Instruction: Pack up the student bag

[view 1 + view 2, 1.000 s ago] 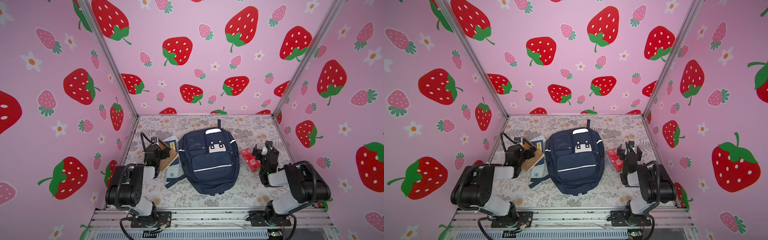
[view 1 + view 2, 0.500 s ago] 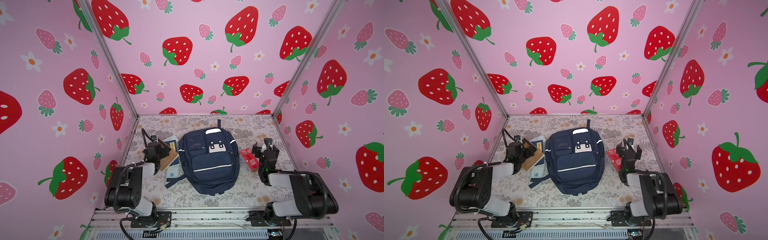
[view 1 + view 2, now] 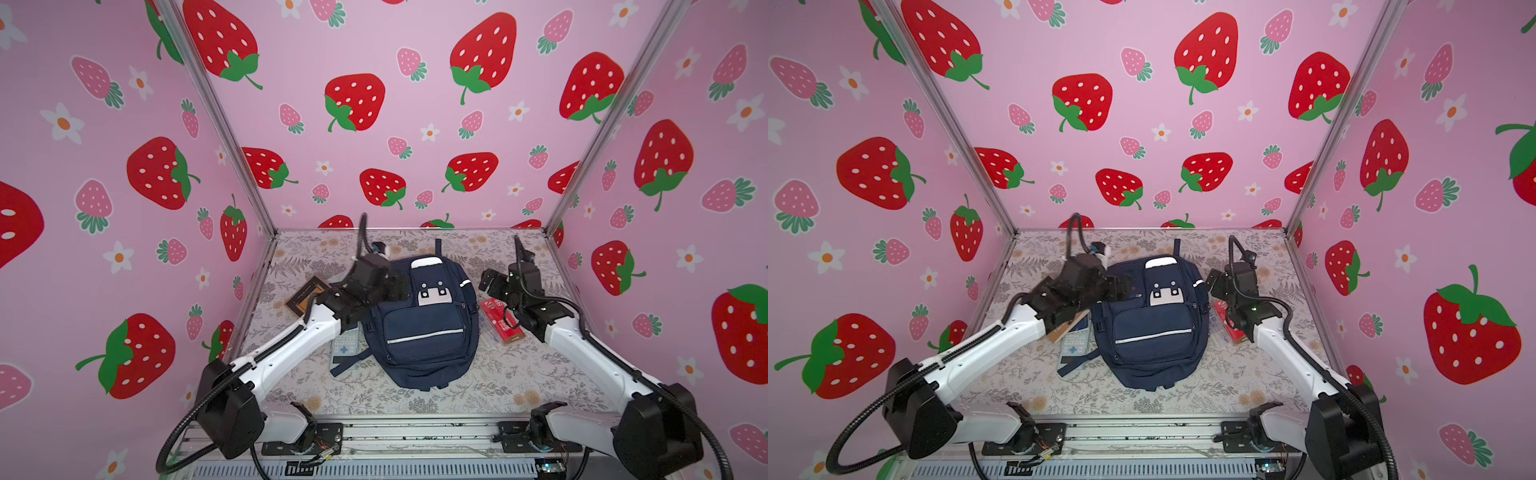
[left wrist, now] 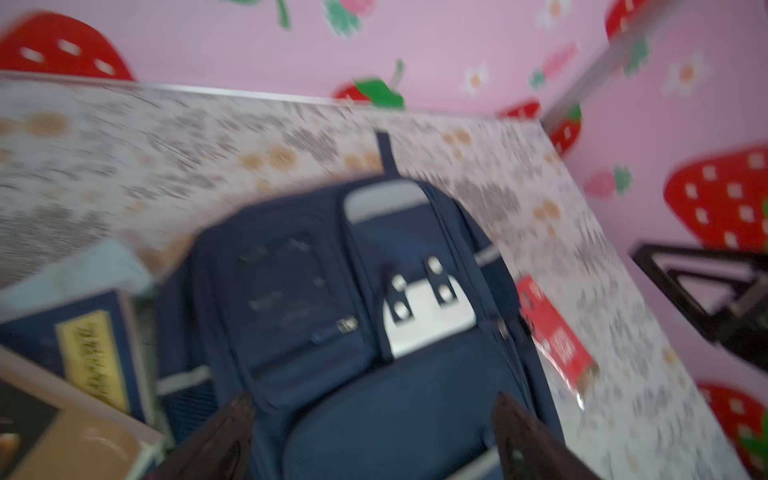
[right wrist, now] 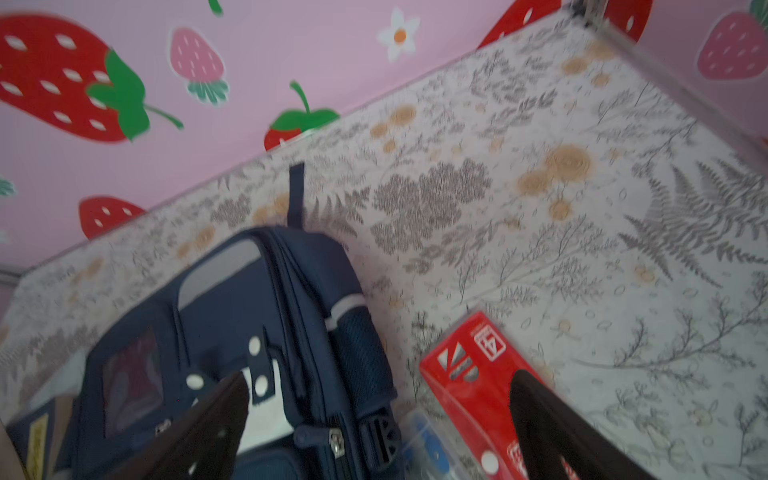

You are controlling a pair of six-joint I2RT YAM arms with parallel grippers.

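The bag (image 3: pixel 424 332) (image 3: pixel 1150 332) lies flat at the middle of the bench (image 3: pixel 519 374), front side up. Its dark loop points to 12 o'clock and its bottom to 6, and the white face patch sits on its upper half.

The left gripper (image 3: pixel 397 286) (image 3: pixel 1121 286) hangs over the bag's 10 o'clock corner. In the left wrist view (image 4: pixel 370 409) its jaws stand wide apart with only the bag's front below them, and they hold nothing. That view is blurred.

The right gripper (image 3: pixel 490 282) (image 3: pixel 1217 284) is at the bag's 2 o'clock, above the bench and just off the bag's side. In the right wrist view (image 5: pixel 378 380) its jaws are spread fully and hold nothing. One finger shows over the face patch and one over the red box (image 5: pixel 469 374).

The red box (image 3: pixel 500 324) (image 3: pixel 1222 311) lies flat at the bag's 3 o'clock, close beside it. A clear pack (image 5: pixel 428 449) with something blue inside lies between box and bag.

At the bag's 9 to 10 o'clock lie a brown book (image 3: pixel 305 297) and a blue book (image 4: pixel 83 345) with a yellow label. A calculator (image 3: pixel 345 347) (image 3: pixel 1073 345) is at 8 o'clock, against the bag's edge and partly under the left arm.
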